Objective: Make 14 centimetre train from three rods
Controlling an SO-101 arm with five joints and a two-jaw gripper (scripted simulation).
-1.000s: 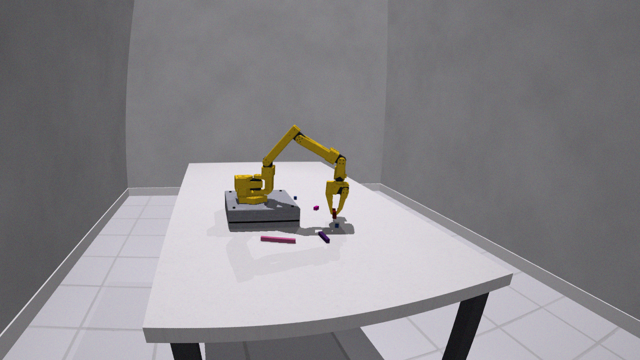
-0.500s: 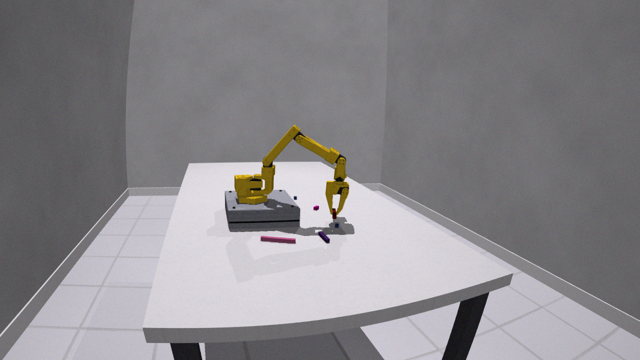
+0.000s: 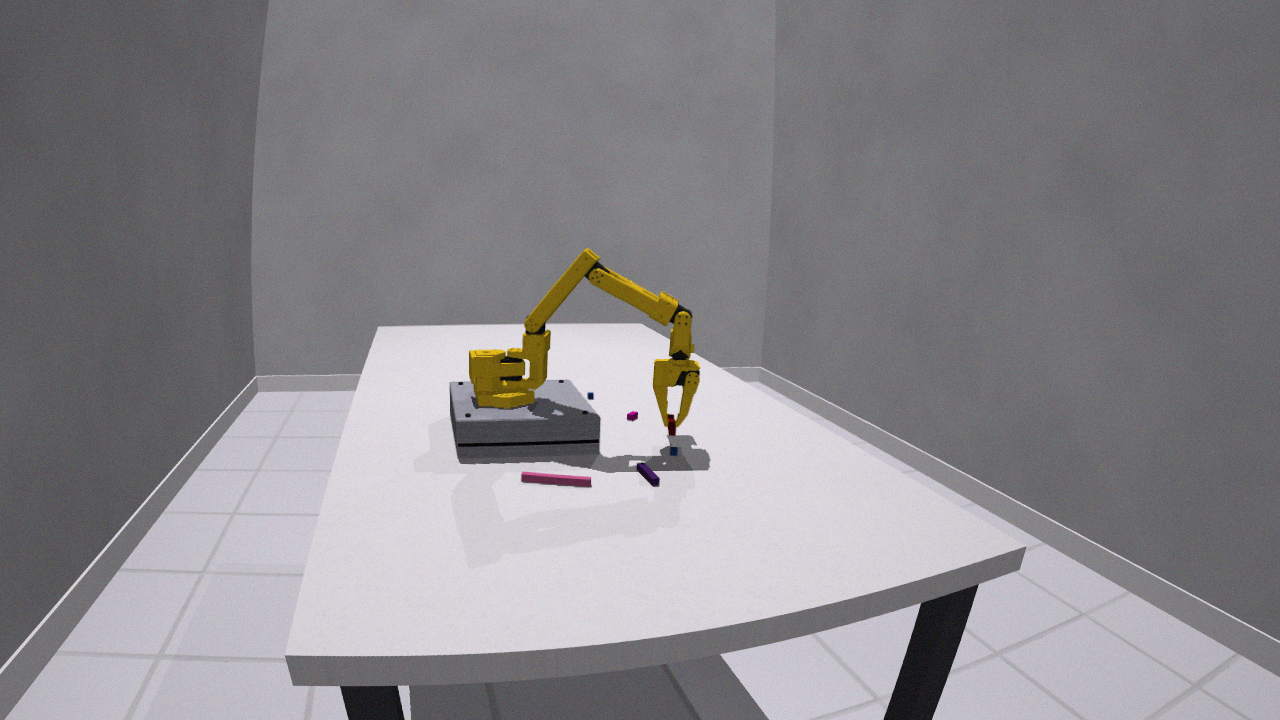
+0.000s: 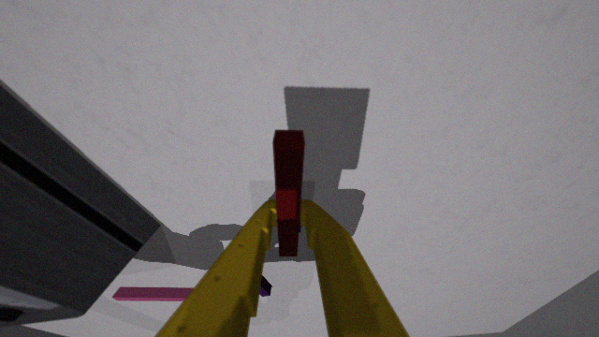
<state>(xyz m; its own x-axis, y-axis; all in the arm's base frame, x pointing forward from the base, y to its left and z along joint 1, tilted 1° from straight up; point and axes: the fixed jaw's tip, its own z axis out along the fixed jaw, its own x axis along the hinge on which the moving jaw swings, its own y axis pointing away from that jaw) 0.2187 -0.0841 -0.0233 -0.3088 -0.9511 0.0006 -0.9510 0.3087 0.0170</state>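
Observation:
My gripper [image 3: 673,420] is shut on a red rod [image 4: 287,192], which also shows in the exterior view [image 3: 671,425]; I hold it a little above the table, right of the base. A small blue rod [image 3: 673,450] lies on the table just below the gripper. A purple rod [image 3: 648,473] lies in front of it, and its end shows in the wrist view [image 4: 265,286]. A pink rod [image 3: 555,479] lies flat in front of the base; it also shows in the wrist view [image 4: 152,293]. A magenta rod [image 3: 631,415] lies left of the gripper.
The arm's grey base block [image 3: 523,419] stands on the table to the left of the gripper and fills the left of the wrist view [image 4: 56,220]. Another small blue rod [image 3: 590,394] lies beside the base's far right corner.

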